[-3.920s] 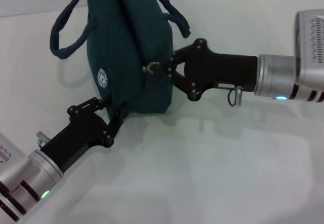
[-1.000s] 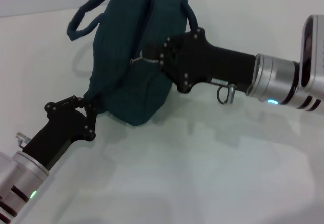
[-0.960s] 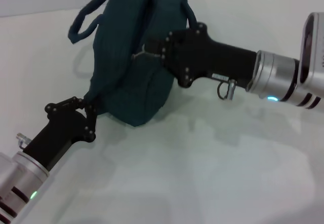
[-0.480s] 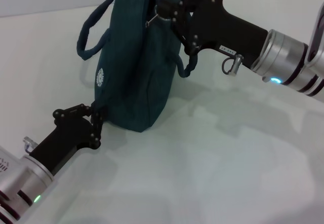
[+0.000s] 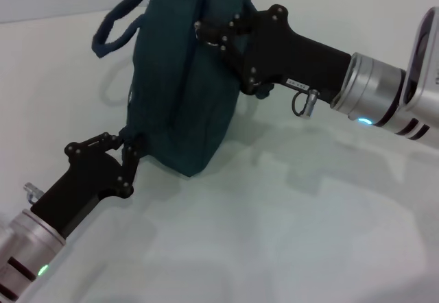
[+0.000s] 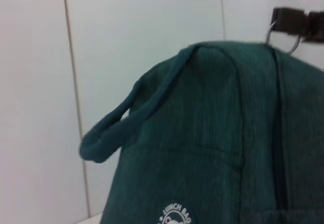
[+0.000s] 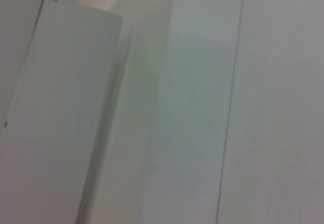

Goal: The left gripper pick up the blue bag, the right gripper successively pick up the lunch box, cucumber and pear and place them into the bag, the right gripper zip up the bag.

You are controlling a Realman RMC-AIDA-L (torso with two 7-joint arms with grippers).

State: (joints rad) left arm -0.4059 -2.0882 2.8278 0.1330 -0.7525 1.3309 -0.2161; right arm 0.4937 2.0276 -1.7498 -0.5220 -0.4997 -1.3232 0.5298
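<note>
Your right gripper (image 5: 206, 32) has its fingers pressed together on the metal zipper pull (image 6: 281, 29) at the top of the bag (image 5: 182, 90). In the left wrist view you can see the ring of that pull hanging from a dark fingertip, right at the upper end of the zipper (image 6: 277, 133). From the head view the gripper lies against the bag's upper right side, and its black wrist runs back to the right to the silver cuff (image 5: 363, 90).

Your left gripper (image 5: 127, 153) pinches the bag's lower left corner; the fabric sits between its fingers (image 5: 132, 166), which are drawn in on it. Its arm reaches back toward the lower left of the head view.

The bag stands upright on the white table (image 5: 288, 234), held between your two grippers, its bottom edge resting just right of the left gripper. One handle (image 5: 120, 22) loops out to the left near the top. In the left wrist view the zipper runs down the bag's face and looks shut along the part you can see, and part of the white logo (image 6: 174, 215) shows at the picture's edge.

The right wrist view shows only pale wall panels. You cannot see the lunch box, cucumber or pear in any view.
</note>
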